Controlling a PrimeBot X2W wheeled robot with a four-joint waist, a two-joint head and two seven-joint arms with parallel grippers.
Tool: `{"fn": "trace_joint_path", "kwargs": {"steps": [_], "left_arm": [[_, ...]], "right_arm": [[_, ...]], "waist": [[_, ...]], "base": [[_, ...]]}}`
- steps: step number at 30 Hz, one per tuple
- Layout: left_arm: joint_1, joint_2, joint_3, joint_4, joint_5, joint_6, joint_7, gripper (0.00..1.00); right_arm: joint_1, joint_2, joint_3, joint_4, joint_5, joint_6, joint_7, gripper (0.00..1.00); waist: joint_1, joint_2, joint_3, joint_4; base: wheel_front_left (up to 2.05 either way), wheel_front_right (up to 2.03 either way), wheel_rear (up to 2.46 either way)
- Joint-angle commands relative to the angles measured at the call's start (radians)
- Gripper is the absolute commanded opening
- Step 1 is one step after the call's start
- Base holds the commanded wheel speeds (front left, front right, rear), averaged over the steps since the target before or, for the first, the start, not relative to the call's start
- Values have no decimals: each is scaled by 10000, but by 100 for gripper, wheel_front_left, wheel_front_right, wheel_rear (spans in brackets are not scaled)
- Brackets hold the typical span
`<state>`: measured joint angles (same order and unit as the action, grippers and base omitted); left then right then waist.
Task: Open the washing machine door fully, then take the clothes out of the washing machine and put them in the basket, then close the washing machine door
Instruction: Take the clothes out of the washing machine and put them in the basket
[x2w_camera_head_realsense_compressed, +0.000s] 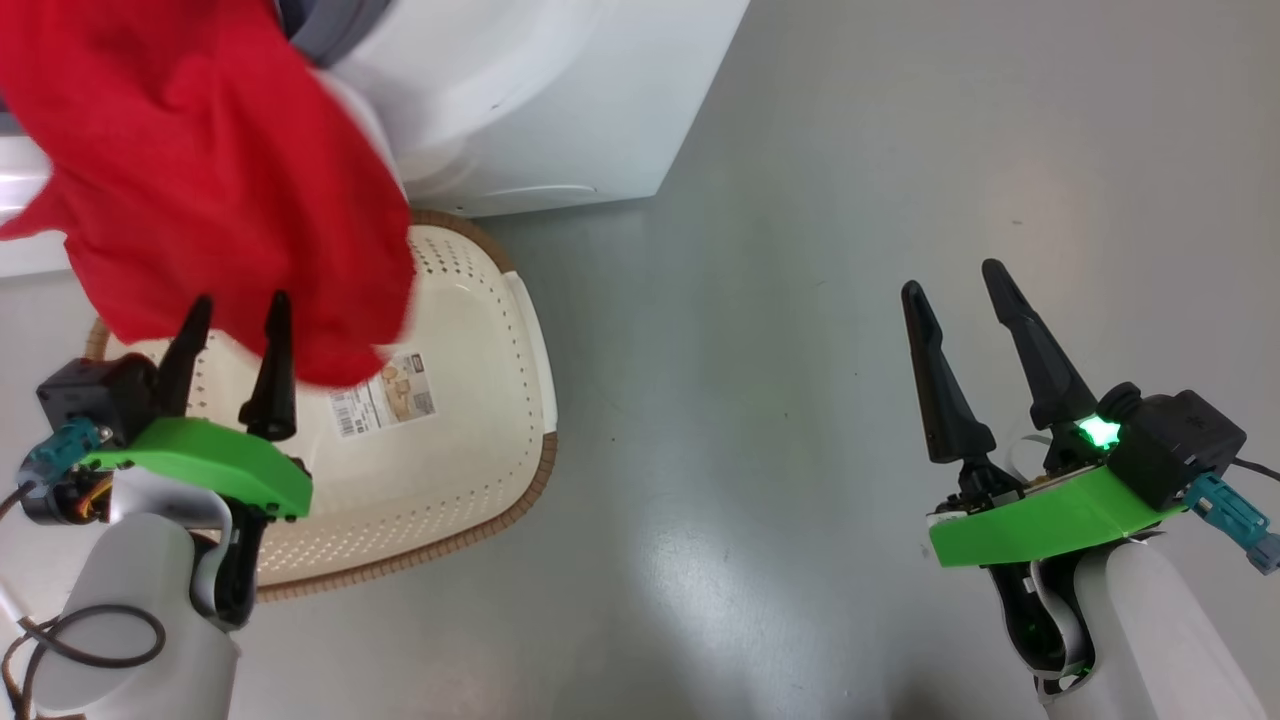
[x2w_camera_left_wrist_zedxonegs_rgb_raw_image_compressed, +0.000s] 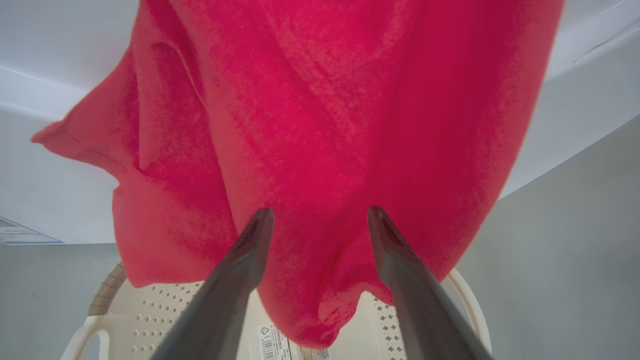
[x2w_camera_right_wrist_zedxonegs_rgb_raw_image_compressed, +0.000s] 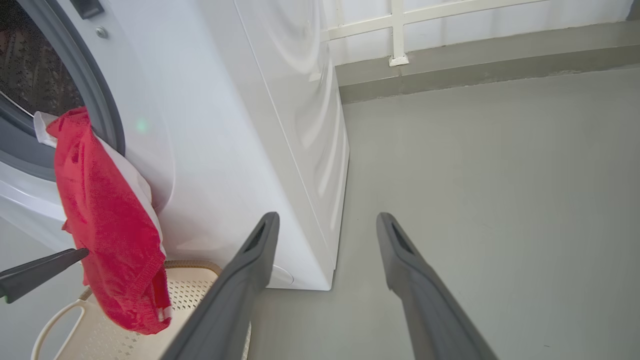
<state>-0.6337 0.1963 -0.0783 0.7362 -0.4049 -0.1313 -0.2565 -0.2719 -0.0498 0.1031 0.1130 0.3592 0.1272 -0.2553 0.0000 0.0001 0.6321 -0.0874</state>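
Head view first: the red clothes (x2w_camera_head_realsense_compressed: 200, 170) hang down the front of the washing machine (x2w_camera_head_realsense_compressed: 560, 90), right over the basket (x2w_camera_head_realsense_compressed: 530, 330), which sits on the floor (x2w_camera_head_realsense_compressed: 760, 350) just beside the machine. What you can see of the basket's bottom is bare cream plastic with a paper label (x2w_camera_head_realsense_compressed: 385, 398) on it. The left gripper (x2w_camera_head_realsense_compressed: 241, 300) is over the basket with its fingers spread, tips at the cloth's lower edge, not pinching anything. The right gripper (x2w_camera_head_realsense_compressed: 952, 277) is well off to the side over the floor, also wide open. Left wrist view: the cloth drapes just past the two parted fingers, and its bottom tip dangles above the label. Right wrist view: the top of the clothes lies on the grey rubber ring (x2w_camera_right_wrist_zedxonegs_rgb_raw_image_compressed: 105, 115) at the mouth of the dark drum (x2w_camera_right_wrist_zedxonegs_rgb_raw_image_compressed: 30, 70). The rest hangs down with its lower end over the basket, can't tell if it touches. One finger of the left gripper has its tip right at the cloth.
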Motion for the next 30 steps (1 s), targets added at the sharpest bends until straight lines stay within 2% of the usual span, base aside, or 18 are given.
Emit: {"fn": "trace_joint_path", "kwargs": {"steps": [1, 10, 19, 30], "left_arm": [[323, 335, 222, -258, -87, 6, -53, 100], [991, 79, 621, -1414, 205, 6, -53, 100], [2196, -238, 1278, -3359, 696, 6, -53, 100], [3678, -469, 1830, -5365, 1198, 6, -53, 100]], "right_arm": [[137, -4, 179, -189, -68, 35, -65, 100], [238, -4, 76, -73, -215, 35, -65, 100], [461, -4, -59, 82, -324, 35, -65, 100], [574, -4, -18, 120, -341, 35, -65, 100]], "waist": [[0, -1, -73, 50], [0, -1, -539, 309], [0, -1, -1088, 594], [0, -1, -1264, 651]], "base": [[0, 0, 0], [0, 0, 0], [0, 0, 0], [0, 0, 0]]}}
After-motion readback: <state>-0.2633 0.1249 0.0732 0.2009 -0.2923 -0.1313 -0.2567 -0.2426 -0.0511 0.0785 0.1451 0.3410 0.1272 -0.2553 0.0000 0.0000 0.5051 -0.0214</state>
